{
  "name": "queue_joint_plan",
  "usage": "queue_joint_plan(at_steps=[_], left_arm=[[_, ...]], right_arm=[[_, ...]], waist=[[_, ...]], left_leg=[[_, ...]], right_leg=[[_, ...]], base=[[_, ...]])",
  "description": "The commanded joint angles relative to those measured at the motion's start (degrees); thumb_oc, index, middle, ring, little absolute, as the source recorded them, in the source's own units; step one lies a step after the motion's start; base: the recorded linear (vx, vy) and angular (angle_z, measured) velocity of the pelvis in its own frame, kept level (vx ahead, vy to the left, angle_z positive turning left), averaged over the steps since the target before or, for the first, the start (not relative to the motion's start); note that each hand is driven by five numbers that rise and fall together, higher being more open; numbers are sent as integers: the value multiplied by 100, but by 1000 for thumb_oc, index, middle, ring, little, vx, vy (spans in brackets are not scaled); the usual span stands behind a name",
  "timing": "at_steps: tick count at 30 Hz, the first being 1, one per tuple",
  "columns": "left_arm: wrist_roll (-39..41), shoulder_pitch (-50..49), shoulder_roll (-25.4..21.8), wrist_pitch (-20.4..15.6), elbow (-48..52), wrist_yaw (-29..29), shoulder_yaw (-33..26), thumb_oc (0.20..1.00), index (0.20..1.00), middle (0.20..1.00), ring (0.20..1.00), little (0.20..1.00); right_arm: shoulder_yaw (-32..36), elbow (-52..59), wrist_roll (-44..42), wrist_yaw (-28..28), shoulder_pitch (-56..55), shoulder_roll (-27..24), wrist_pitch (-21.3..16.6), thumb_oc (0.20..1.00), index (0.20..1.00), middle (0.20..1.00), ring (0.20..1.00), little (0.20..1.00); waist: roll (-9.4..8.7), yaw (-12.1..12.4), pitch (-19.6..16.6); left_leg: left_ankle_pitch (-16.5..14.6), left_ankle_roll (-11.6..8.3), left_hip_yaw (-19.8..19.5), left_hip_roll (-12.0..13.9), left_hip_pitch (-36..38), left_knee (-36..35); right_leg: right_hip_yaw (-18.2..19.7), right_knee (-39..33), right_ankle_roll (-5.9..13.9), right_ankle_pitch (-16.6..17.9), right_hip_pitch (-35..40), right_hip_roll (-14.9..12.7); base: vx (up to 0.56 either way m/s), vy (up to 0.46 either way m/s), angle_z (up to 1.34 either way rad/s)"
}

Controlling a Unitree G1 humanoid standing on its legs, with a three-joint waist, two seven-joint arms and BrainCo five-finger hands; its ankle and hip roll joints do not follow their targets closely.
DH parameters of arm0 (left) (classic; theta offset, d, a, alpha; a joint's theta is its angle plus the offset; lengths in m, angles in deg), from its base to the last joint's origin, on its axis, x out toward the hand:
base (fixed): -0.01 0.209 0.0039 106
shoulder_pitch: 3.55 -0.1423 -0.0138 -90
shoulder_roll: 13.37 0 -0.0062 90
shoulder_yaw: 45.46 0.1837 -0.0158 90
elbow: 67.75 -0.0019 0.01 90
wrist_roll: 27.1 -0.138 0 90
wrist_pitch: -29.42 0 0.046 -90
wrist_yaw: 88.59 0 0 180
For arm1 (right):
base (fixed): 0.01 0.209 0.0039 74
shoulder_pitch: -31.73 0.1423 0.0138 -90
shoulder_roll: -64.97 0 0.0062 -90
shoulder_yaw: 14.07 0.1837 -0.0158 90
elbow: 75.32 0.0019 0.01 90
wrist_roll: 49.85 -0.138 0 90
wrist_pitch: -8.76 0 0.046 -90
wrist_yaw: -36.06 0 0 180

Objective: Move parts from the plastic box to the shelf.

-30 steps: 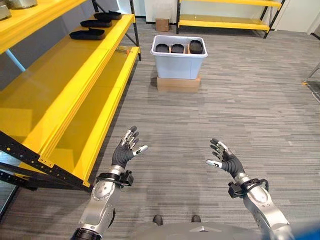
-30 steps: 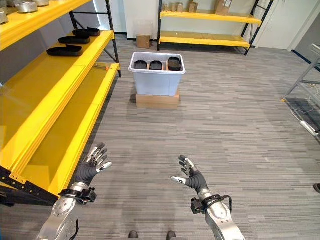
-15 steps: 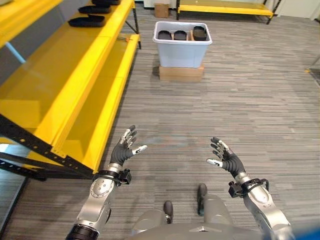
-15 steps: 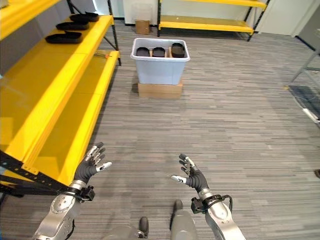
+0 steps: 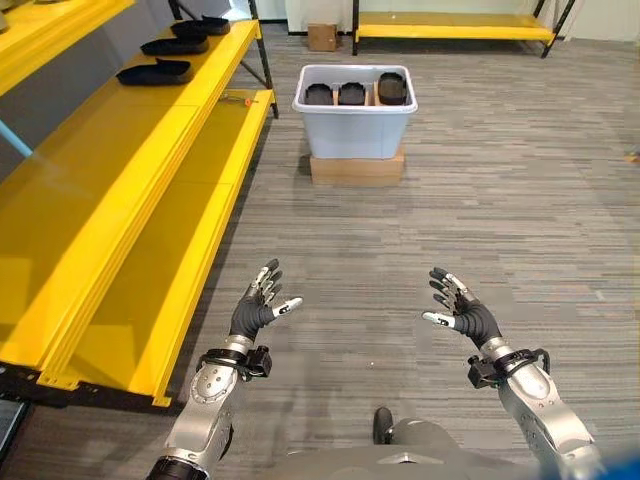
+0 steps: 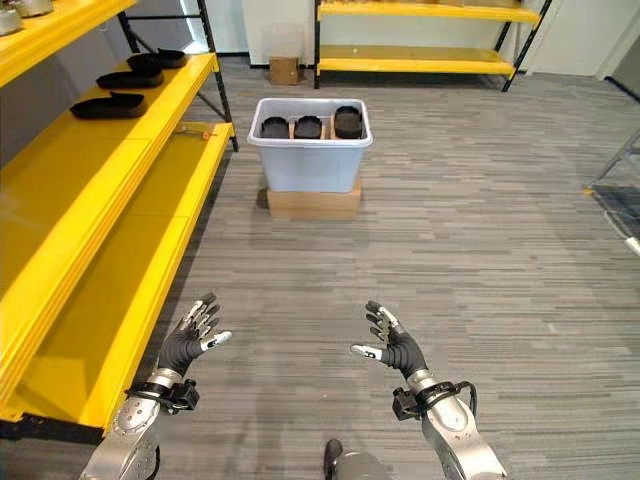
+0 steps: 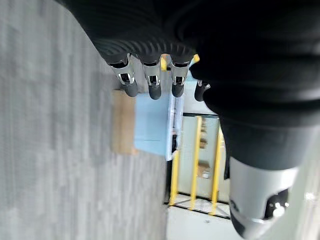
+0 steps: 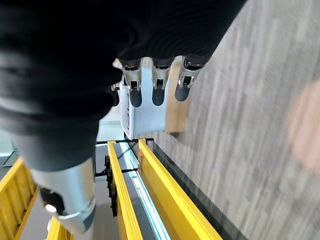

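Both arms reach forward over the grey plank floor (image 5: 520, 200), palms turned inward toward each other. The left hand (image 5: 252, 311) and right hand (image 5: 462, 315) are held up with fingers spread and relaxed, grasping nothing and touching nothing. Far ahead, well apart from both hands, the plastic box (image 5: 354, 112) sits on a low cardboard box (image 5: 356, 170), with dark parts (image 5: 355, 93) standing in a row inside it. To the left runs the yellow shelf (image 5: 120, 160), with three dark trays (image 5: 155, 72) lying at its far end.
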Motion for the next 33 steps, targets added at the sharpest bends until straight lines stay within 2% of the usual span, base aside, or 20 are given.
queue_joint_plan(at_steps=[1,2,3,6,8,9,11,12,13,16,19,20,22,23,24,25,27,28,30,33], left_arm=[[156,-115,-87,-290,456,82,-81,1000,1000,1000,1000,1000],[158,-114,-88,-287,455,87,-69,1000,1000,1000,1000,1000],[182,-137,-101,-286,444,88,-58,1000,1000,1000,1000,1000],[198,-231,-139,-297,448,100,-62,1000,1000,1000,1000,1000],[188,-294,-154,-298,459,120,-73,1000,1000,1000,1000,1000],[53,-354,-181,-296,496,123,-108,1000,1000,1000,1000,1000],[22,-343,-177,-304,502,119,-128,1000,1000,1000,1000,1000],[-2,-337,-159,-316,494,104,-146,1000,1000,1000,1000,1000],[28,-376,-131,-338,506,121,-175,1000,1000,1000,1000,1000],[74,-286,-171,-333,577,147,-120,1000,1000,1000,1000,1000],[92,-326,-240,-328,679,243,-128,1000,1000,1000,1000,1000],[97,-334,-263,-327,653,241,-100,1000,1000,1000,1000,1000],[97,-335,-265,-328,653,240,-100,1000,1000,1000,1000,1000],[89,-300,-270,-304,637,207,-86,1000,1000,1000,1000,1000],[89,-300,-271,-304,636,206,-87,1000,1000,1000,1000,1000],[59,-265,-327,-304,656,110,-103,1000,1000,1000,1000,1000],[29,-233,-429,-316,636,86,-113,1000,1000,1000,1000,1000],[11,-202,-471,-309,634,61,-98,1000,1000,1000,1000,1000],[-72,-177,-491,-282,635,58,-104,1000,1000,1000,1000,1000],[-74,-216,-501,-289,633,108,-128,1000,1000,1000,1000,1000]], right_arm=[[241,320,-167,-17,137,6,-324,1000,1000,1000,1000,1000],[269,308,-158,22,133,2,-319,1000,1000,1000,1000,1000],[313,294,-157,110,137,-28,-342,1000,1000,1000,1000,1000],[329,295,-159,121,112,-23,-396,1000,1000,1000,1000,1000],[329,294,-147,98,88,-18,-383,1000,1000,1000,1000,1000],[262,283,2,56,62,-17,-372,1000,1000,1000,1000,1000],[238,264,38,60,66,-2,-361,1000,1000,1000,1000,1000],[231,260,36,28,45,18,-345,1000,1000,1000,1000,1000],[215,284,-2,-13,17,56,-347,1000,1000,1000,1000,1000],[261,319,-80,-64,-106,186,-347,1000,1000,1000,1000,1000],[320,392,-93,-198,-193,253,-316,1000,1000,1000,1000,1000],[296,364,-52,-196,-180,273,-293,1000,1000,1000,1000,1000],[295,362,-51,-196,-181,276,-294,1000,1000,1000,1000,1000],[259,308,0,-159,-139,352,-256,1000,1000,1000,1000,1000],[258,308,0,-158,-138,353,-256,1000,1000,1000,1000,1000],[248,342,-19,-177,-107,384,-293,1000,1000,1000,1000,1000],[215,325,74,-166,-65,362,-303,1000,1000,1000,1000,1000],[206,335,129,-134,-47,353,-309,1000,1000,1000,1000,1000],[210,330,156,-122,-75,393,-297,1000,1000,1000,1000,1000],[223,389,107,-145,-124,339,-310,1000,1000,1000,1000,1000]], waist=[[-27,87,368],[-77,166,469],[-201,305,585],[-233,412,614],[-252,451,590],[-144,594,523],[-147,644,517],[-119,666,484],[-137,674,426],[-192,663,320],[-279,624,177],[-311,652,70],[-315,658,65],[-338,654,-14],[-341,659,-16],[-332,620,29],[-199,547,140],[-132,500,197],[-12,426,284],[97,231,414]], left_leg=[[1810,152,153,21,528,-210],[1545,234,216,-85,194,-101],[1243,333,314,-279,-544,-213],[1146,362,381,-185,-1007,-894],[1201,357,395,-177,-1018,-1228],[1954,210,187,-136,-1144,-2442],[2097,210,143,-140,-1105,-2766],[2184,208,143,-124,-1099,-2824],[2022,259,75,-170,-1023,-2772],[1889,354,55,-365,-1036,-2433],[1519,484,252,-506,-1032,-2128],[1290,596,310,-621,-1024,-1963],[1280,600,318,-623,-1030,-1953],[1103,692,364,-721,-892,-1936],[1101,694,371,-721,-894,-1935],[956,813,397,-822,-672,-1969],[920,901,350,-817,-346,-2177],[878,951,326,-816,-189,-2260],[802,1021,312,-769,124,-2415],[754,997,232,-741,512,-2580]], right_leg=[[161,154,444,-44,-179,-166],[204,60,449,-71,-4,-203],[284,-149,486,-100,300,-293],[359,-278,525,-212,546,-294],[373,-334,542,-229,642,-296],[538,-430,564,-380,987,-97],[612,-440,578,-461,1138,-86],[647,-403,604,-519,1229,-68],[711,-343,643,-585,1268,-92],[710,-216,773,-659,1414,-280],[746,-131,922,-585,1522,-529],[769,-82,1016,-475,1533,-686],[775,-84,1020,-477,1531,-691],[792,236,1128,-204,1427,-815],[800,248,1131,-210,1416,-818],[887,1184,1225,484,1006,-875],[821,1965,1230,918,516,-817],[733,2224,1218,977,382,-797],[511,2553,1173,841,3,-840],[349,2299,1057,481,-672,-713]], base=[[142,-130,-26],[215,-96,-2],[255,-53,28],[210,18,18],[321,91,-10],[360,115,-22],[368,129,-22],[347,151,-27],[345,162,-36],[297,163,-63],[331,215,-12],[273,184,-5],[194,136,-5],[191,138,6],[320,287,8],[159,200,11],[169,219,-7],[182,178,6],[228,156,25],[257,55,14]])
